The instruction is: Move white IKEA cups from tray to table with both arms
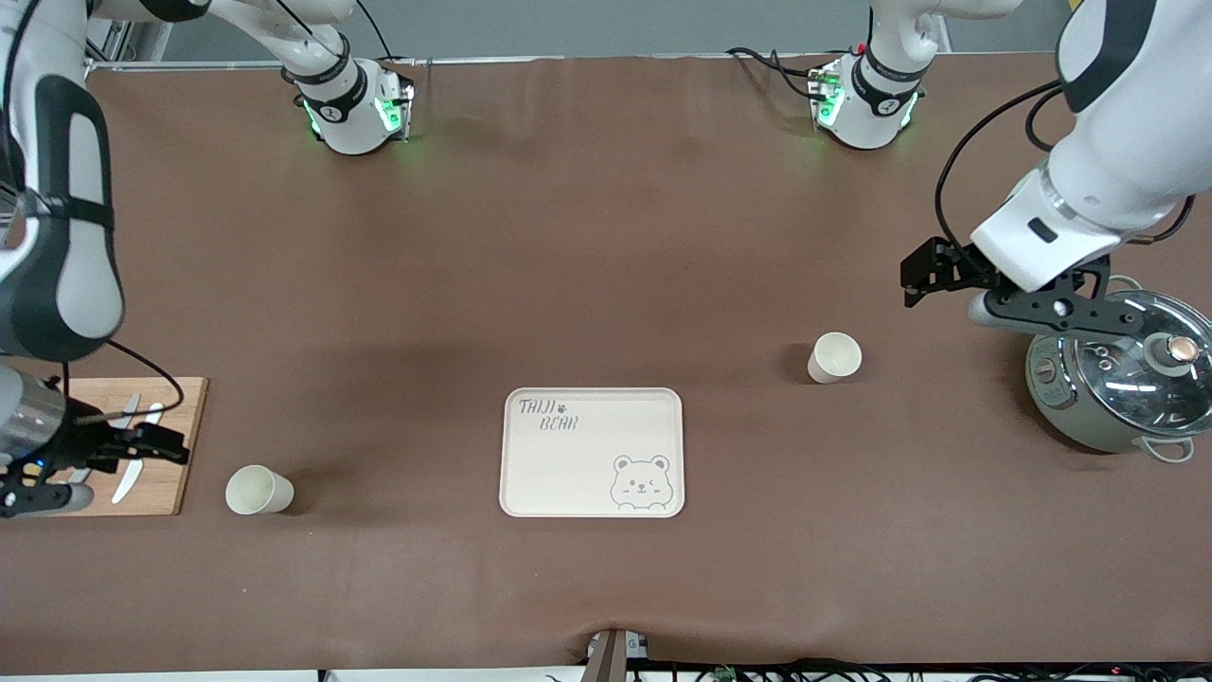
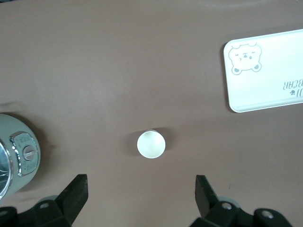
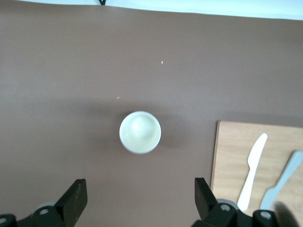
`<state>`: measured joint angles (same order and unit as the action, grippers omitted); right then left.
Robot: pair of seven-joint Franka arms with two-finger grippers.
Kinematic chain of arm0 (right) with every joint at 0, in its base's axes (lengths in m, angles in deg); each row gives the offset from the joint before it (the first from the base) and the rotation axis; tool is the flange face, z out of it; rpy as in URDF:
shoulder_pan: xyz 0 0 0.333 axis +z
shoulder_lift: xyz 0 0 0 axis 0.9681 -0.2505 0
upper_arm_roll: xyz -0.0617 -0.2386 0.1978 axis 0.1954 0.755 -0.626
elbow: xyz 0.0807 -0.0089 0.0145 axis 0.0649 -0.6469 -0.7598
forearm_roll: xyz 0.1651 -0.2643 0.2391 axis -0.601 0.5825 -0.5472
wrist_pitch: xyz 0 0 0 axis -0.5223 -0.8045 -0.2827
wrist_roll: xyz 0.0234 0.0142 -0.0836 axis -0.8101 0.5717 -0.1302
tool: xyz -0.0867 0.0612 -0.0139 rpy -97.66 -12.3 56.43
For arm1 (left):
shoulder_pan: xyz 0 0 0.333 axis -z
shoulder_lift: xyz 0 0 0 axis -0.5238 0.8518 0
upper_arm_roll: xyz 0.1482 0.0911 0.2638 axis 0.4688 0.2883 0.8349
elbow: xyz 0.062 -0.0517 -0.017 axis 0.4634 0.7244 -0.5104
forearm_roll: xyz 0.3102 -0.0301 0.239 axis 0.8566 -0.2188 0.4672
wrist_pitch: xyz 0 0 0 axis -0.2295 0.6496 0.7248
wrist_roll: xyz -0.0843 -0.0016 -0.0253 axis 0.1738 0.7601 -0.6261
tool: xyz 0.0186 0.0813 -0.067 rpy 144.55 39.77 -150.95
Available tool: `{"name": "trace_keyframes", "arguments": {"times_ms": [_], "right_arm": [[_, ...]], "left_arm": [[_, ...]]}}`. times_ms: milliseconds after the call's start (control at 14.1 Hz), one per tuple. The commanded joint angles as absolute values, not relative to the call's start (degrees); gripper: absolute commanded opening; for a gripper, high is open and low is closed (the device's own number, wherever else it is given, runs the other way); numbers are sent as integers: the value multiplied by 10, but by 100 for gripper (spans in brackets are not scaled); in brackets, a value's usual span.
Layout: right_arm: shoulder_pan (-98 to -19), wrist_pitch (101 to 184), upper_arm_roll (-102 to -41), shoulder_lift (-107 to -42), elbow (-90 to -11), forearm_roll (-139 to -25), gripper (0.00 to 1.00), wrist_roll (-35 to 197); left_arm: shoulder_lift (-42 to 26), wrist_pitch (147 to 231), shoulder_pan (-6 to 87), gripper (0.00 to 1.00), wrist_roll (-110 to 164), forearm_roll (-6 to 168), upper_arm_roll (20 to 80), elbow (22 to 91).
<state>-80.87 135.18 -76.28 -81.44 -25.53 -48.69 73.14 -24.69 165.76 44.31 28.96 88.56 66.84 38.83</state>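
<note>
Left gripper (image 1: 923, 279) open, right gripper (image 1: 156, 440) open, round matte cups (image 1: 834, 357) upright

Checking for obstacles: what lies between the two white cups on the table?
In the front view, the bear-print tray lies between the cup beside the cutting board and the cup near the pot; otherwise brown tabletop.

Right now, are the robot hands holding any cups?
No. Both are open and empty. The left gripper is over the table near one cup; the right gripper near the other cup.
</note>
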Motion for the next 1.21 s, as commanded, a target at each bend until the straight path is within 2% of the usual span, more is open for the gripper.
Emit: {"name": "trace_keyframes", "arguments": {"times_ms": [0,568,781,994,1136], "right_arm": [[-814,1298,-767,-767,-267,-485,100,742],[-799,1201,-770,-623,-300,-485,100,887],[-801,1224,-771,-550,-390,-486,100,883],[-798,1237,-771,-500,-445,-486,100,875],[-798,1279,-772,-453,-517,-485,100,875]], "left_arm": [[-272,1617,429,100,302,884,672,387],[-283,1609,379,100,344,909,668,395],[-281,1609,380,100,338,909,669,399],[-279,1614,379,100,335,904,668,399],[-278,1614,379,100,334,901,669,396]]}}
